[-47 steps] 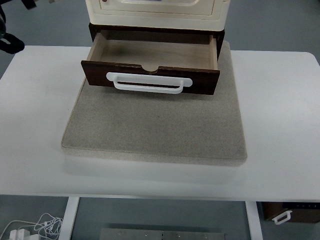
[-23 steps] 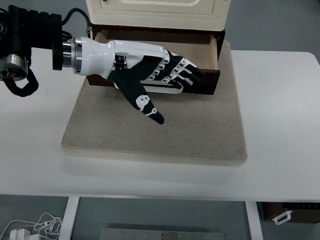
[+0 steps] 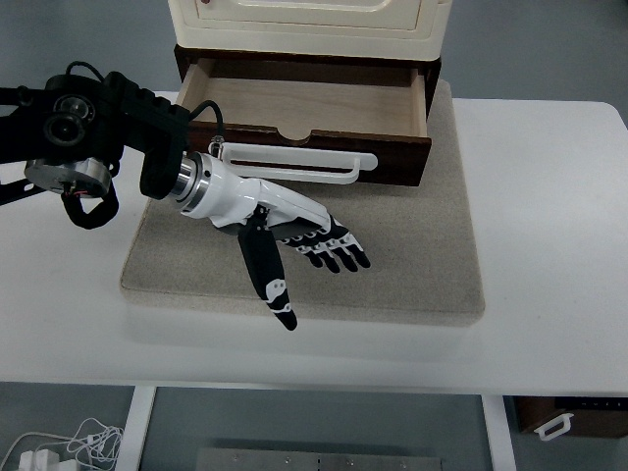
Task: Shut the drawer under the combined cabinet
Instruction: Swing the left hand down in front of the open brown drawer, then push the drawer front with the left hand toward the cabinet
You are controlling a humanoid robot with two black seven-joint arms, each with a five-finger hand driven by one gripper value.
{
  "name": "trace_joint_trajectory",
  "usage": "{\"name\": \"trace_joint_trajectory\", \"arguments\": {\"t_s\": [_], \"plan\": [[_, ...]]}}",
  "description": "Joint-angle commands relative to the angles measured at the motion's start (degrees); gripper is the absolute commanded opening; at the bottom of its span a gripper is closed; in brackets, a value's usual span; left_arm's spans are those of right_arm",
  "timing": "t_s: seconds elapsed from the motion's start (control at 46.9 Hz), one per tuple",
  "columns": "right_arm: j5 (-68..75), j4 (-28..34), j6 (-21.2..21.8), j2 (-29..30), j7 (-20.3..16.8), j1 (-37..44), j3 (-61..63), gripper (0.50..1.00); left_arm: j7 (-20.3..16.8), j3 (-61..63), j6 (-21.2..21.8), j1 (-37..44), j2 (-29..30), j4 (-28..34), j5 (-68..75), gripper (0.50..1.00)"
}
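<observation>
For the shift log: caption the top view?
Left hand open over the mat, in front of the open drawer.

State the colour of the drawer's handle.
White; the handle shows clearly in the top view.

The drawer (image 3: 304, 113) is dark brown wood with a pale wooden inside and a white bar handle (image 3: 294, 167) on its front. It stands pulled out, open, and looks empty. It sits under the cream cabinet (image 3: 309, 25), at the far edge of the grey mat (image 3: 412, 245).
</observation>
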Motion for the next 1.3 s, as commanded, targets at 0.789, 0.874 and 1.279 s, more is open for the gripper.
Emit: {"name": "trace_joint_trajectory", "arguments": {"t_s": [0.789, 0.874, 1.279], "plan": [[0.0, 0.0, 0.0, 0.0, 0.0, 0.0, 0.0, 0.952, 8.9, 3.2, 2.0, -2.5, -7.9, 13.3, 2.2, 0.999], [0.0, 0.0, 0.0, 0.0, 0.0, 0.0, 0.0, 0.952, 8.9, 3.2, 2.0, -2.7, -8.4, 14.0, 2.2, 0.999], [0.0, 0.0, 0.0, 0.0, 0.0, 0.0, 0.0, 0.952, 8.9, 3.3, 2.0, -3.5, -11.0, 18.0, 3.0, 0.999]]}}
